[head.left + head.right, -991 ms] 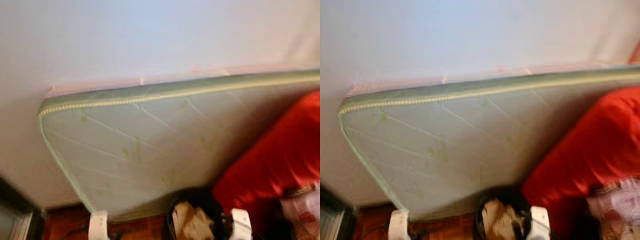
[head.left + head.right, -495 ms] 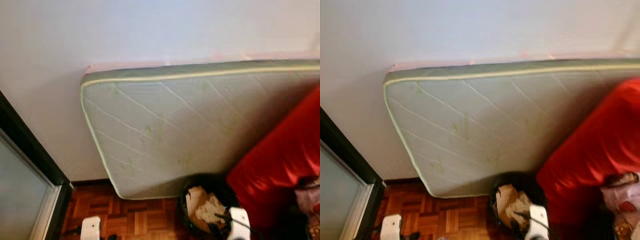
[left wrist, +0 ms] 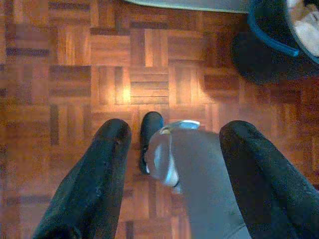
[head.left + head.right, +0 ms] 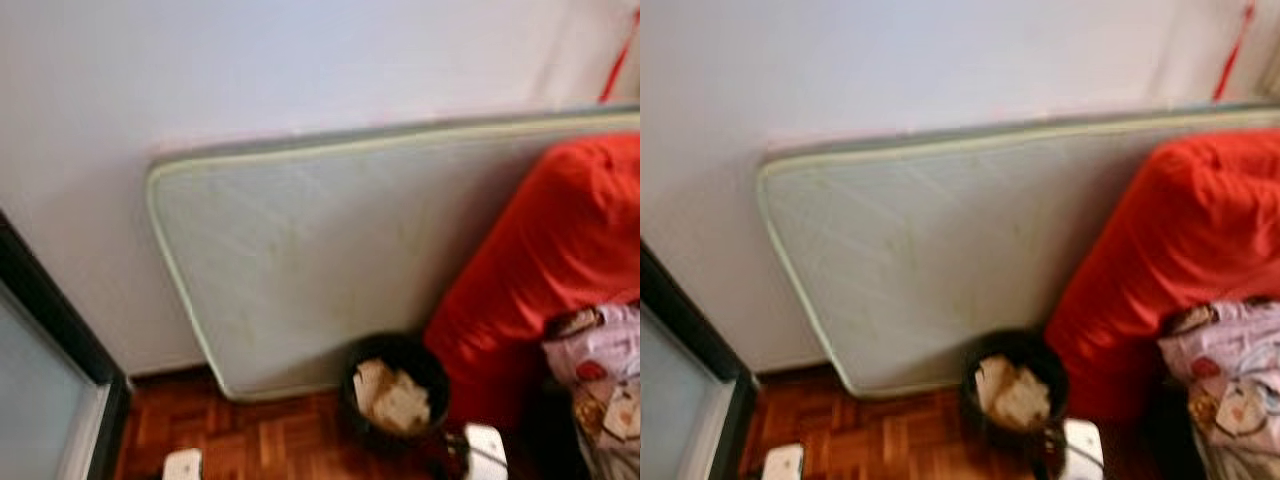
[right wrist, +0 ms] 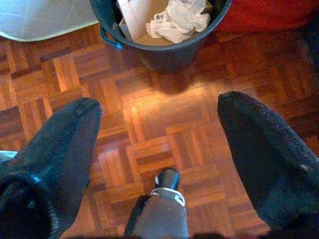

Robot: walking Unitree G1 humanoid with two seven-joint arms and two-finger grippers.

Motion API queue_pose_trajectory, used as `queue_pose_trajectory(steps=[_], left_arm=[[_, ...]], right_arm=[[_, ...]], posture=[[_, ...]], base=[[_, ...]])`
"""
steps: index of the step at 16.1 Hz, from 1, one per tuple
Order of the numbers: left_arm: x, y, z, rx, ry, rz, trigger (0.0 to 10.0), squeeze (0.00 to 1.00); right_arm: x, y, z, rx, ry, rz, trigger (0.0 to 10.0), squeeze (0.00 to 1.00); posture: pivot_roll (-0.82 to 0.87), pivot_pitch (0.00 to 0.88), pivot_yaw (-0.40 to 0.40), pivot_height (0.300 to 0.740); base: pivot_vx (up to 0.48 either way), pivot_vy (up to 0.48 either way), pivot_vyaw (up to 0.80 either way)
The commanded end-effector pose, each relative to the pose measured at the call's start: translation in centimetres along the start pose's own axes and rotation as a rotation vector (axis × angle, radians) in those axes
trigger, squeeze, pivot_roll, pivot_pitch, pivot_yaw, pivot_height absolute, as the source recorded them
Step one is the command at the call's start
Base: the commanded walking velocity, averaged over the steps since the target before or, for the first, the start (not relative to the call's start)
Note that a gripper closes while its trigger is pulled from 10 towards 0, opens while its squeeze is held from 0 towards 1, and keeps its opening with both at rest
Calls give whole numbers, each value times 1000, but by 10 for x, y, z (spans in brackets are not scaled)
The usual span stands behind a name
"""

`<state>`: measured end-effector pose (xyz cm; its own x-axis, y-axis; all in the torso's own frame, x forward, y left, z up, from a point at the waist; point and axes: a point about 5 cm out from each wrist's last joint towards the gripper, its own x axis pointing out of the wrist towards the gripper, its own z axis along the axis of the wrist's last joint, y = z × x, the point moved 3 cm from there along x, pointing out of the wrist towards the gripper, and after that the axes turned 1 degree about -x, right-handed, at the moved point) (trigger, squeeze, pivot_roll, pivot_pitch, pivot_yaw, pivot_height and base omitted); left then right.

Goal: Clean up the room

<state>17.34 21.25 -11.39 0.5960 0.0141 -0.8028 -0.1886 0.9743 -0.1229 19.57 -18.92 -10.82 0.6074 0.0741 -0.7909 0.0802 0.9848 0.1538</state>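
Note:
A dark round bin [image 4: 396,388] holding crumpled paper and cardboard stands on the parquet floor at the foot of a pale green mattress [image 4: 330,270]. The bin [image 5: 159,30] lies just ahead of my right gripper [image 5: 159,149], whose fingers [image 5: 65,144] are spread open with nothing between them, above bare floor. My left gripper [image 3: 172,164] hangs open over the parquet too, with my own leg and foot [image 3: 187,164] seen between its fingers and the bin's edge [image 3: 279,35] off to one side. My wrists [image 4: 485,450] show at the lower edge of the eye views.
The mattress leans on edge against a white wall. A big red cushion or beanbag [image 4: 545,270] sits right of the bin, with a printed pinkish blanket [image 4: 605,375] in front of it. A dark-framed glass door [image 4: 45,390] stands at the left.
The camera has swung and tilted: the mattress, bin and red cushion have shifted in view, and the printed blanket shows more. The picture is blurred now. Nothing on the floor has visibly moved.

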Motion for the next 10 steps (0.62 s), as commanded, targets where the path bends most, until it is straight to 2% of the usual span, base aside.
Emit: queue_pose_trajectory(steps=[1,5,8,10], left_arm=[[2,-4,6,11,-10,-10,10000,0],[3,-6,5,1,-1,-13,10000,0],[2,-1,6,10,-2,-5,10000,0],[1,3,6,47,3,-1,10000,0]], right_arm=[[0,-3,1,2,1,-9,10000,0],[0,-2,2,-17,8,-3,10000,0],[0,-2,2,-18,7,-2,10000,0],[0,-2,1,-21,12,0,10000,0]], posture=[[125,0,-45,740],[125,0,-43,740],[123,0,-41,740],[133,0,-46,740]], base=[[0,0,-788],[0,0,-781],[0,0,-781],[0,0,-781]])
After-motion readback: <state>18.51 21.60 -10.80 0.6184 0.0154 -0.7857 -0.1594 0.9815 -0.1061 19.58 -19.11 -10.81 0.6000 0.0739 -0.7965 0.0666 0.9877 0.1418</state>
